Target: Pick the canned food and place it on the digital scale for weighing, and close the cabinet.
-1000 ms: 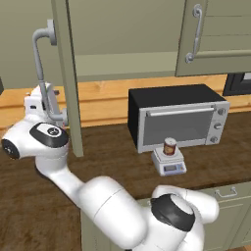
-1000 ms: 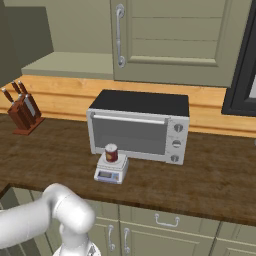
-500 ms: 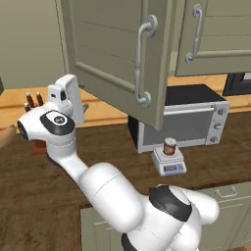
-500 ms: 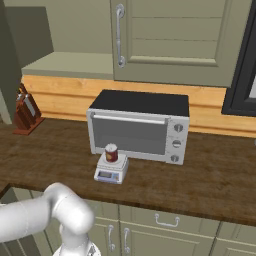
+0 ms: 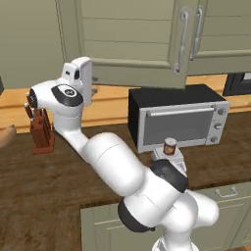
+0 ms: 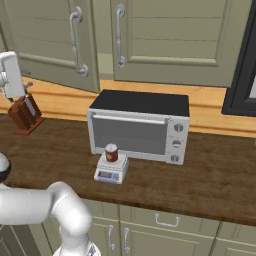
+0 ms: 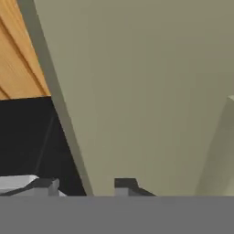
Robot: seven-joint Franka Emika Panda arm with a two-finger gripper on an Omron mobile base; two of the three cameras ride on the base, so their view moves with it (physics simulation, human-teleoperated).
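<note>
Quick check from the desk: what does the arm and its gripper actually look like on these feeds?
The arm is glossy white, built of rounded, bulbous links with dark, near-black joint rings and a round dark cap at the upper joint. The hand is a white boxy block. In the hand view the gripper ends in two small dark grey, square-tipped fingers. I see no cables but a small white logo on the dark cap.
</note>
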